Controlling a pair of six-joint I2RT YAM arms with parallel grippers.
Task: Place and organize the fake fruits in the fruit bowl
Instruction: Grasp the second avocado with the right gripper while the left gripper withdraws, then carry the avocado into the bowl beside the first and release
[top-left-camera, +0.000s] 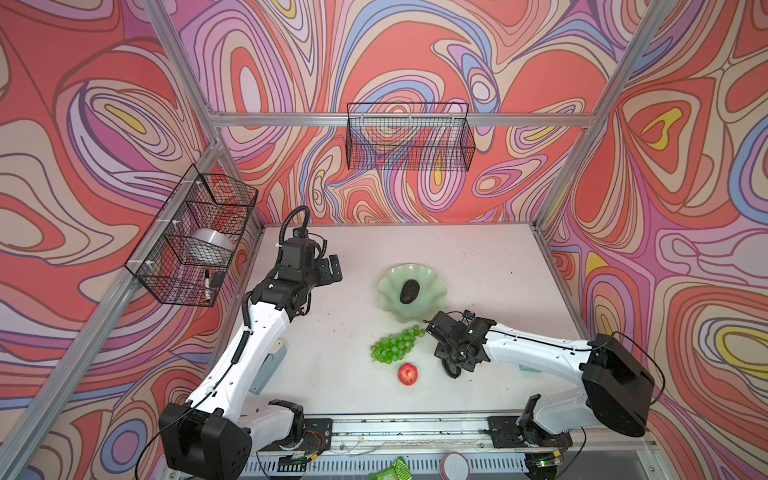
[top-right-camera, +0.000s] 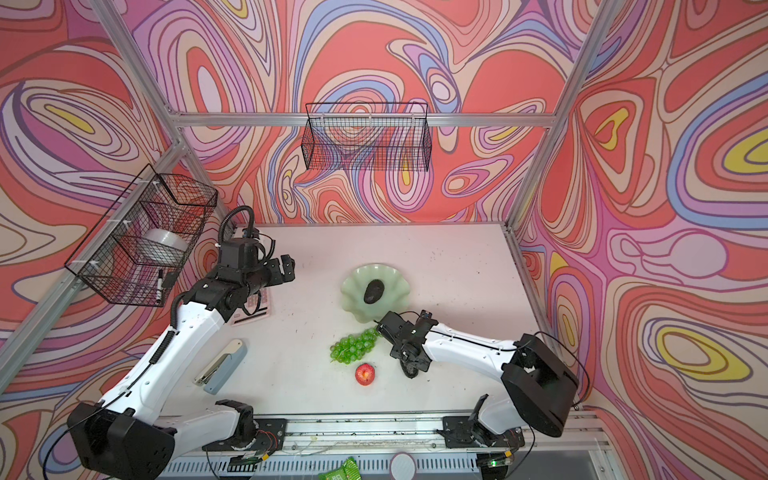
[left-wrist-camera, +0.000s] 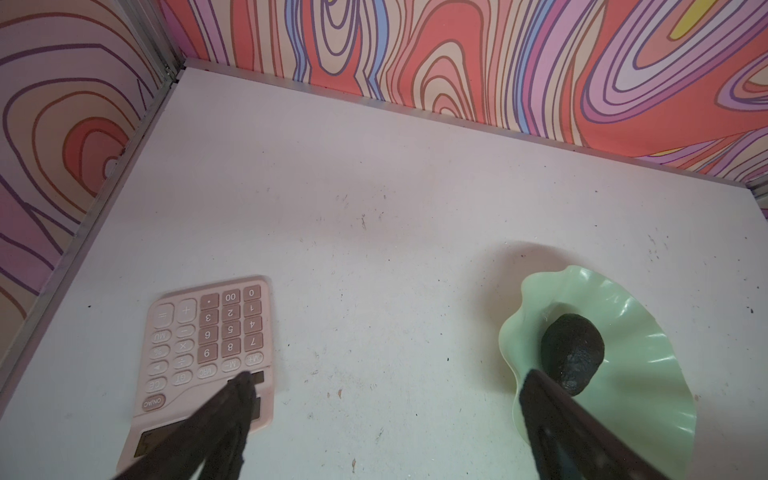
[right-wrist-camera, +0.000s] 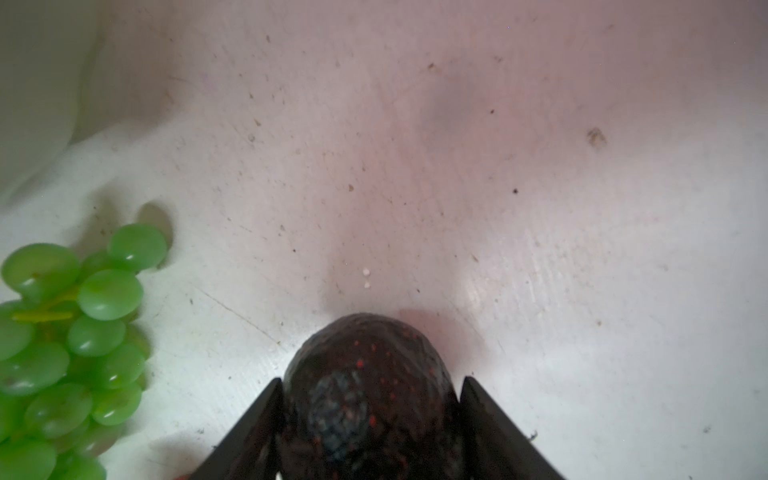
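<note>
**Q:** Which step is in hand?
**A:** Pick-up of one fruit. The right hand (right-wrist-camera: 370, 384) is partly closed against both sides of a dark blackish-green pebbled avocado (right-wrist-camera: 365, 349), low at the near right of the white tabletop (top-left-camera: 478, 257). Whether the fruit has left the surface cannot be told.

**Q:** Where are the remaining items?
**A:** Nearest is the small red apple with a yellowish patch (top-left-camera: 407, 373). Just beyond it lies the bunch of translucent bright green grapes (top-left-camera: 397, 345). Both rest on the tabletop. Farther back, the wide pale mint-green bowl with a scalloped rim (top-left-camera: 388, 286) holds a second dark avocado (top-left-camera: 409, 291).

**Q:** What does the next move call for?
**A:** Probably a lift clear of the grapes, a carry over the near rim, and a release beside the second dark avocado, leaving room for the other fruits.

**Q:** And the left hand?
**A:** The left hand (left-wrist-camera: 388, 376) is wide apart and empty, raised over a pale pink calculator (left-wrist-camera: 208, 345).

**Q:** What about the surface and the room?
**A:** The tabletop is scuffed and speckled. Behind it stand swirl-patterned walls (top-left-camera: 415, 62) carrying black wire baskets (top-left-camera: 409, 137).
</note>
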